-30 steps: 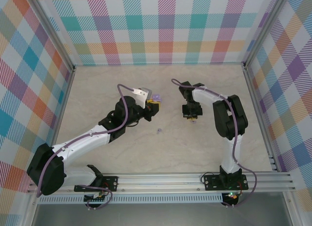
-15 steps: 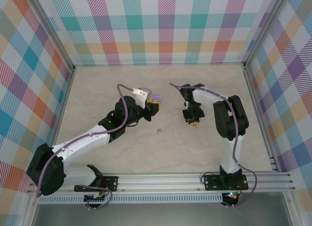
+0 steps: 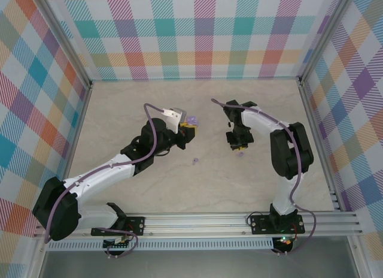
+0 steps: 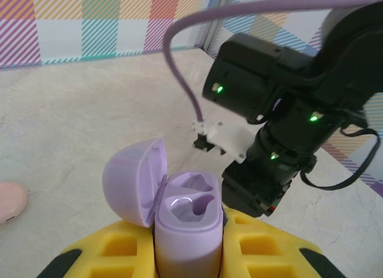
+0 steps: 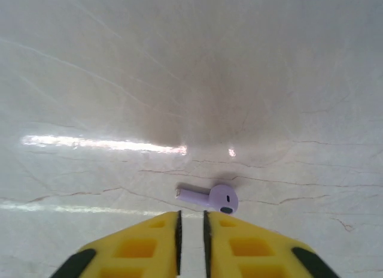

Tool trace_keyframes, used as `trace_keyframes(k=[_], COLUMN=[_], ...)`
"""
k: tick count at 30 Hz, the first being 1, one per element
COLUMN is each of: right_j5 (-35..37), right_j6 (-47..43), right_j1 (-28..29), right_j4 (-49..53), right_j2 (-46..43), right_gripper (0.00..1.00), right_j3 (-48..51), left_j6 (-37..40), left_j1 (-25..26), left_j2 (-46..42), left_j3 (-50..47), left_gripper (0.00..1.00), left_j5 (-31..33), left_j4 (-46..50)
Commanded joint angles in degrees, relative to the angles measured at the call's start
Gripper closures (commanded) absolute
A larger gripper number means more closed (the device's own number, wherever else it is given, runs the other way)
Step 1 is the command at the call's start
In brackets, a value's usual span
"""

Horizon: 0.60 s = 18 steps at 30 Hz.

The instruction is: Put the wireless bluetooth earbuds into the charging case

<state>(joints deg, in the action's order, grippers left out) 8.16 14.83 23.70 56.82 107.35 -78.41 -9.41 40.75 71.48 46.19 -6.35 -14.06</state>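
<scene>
Pink thing (image 4: 9,200) was cut off at the left wrist view's edge, couldn't tell what it was. Left gripper (image 4: 188,242) clamped the open charging case (image 4: 185,212). Right gripper (image 5: 191,221) was cracked just a slit, gripping nothing. Lilac earbud (image 5: 209,198) lay mid-table (image 3: 119,110) just past its tips; a second earlier it sat tucked under them

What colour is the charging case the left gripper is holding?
The charging case is pale lilac, clearest in the left wrist view.

pink thing (image 4: 8,201) cropped (left edge), case (image 4: 187,230) base hidden
</scene>
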Motion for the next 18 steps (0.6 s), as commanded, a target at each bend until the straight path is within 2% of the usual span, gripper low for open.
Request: trace_keyframes(k=[1,3,8,18], right_j5=[-4.16,-5.79,-7.9,-9.58], right_j6=[9.45,14.28,23.79,28.74], right_j1=[-2.01,-3.54,-4.19,-4.19], right_j4=[-3.39,-6.08,-11.14,-15.14], right_j2=[-4.77,-7.23,-11.85,-9.91], right_gripper=[0.77,0.74,0.53,0.49], right_j3=[4.09,7.92,15.01,17.18], left_j6=[-0.09,0.01,0.01,-0.19], left_j1=[-0.06,-0.11,-0.06,-0.06], left_j2=[-1.59,-1.69,-1.27,-0.33], left_j3=[0.19,0.1,0.03,0.56], left_gripper=[0.9,0.9,0.9,0.9], left_j5=[-0.1,-0.04,-0.31,-1.11], left_j4=[0.35,0.4,-0.15,-0.83])
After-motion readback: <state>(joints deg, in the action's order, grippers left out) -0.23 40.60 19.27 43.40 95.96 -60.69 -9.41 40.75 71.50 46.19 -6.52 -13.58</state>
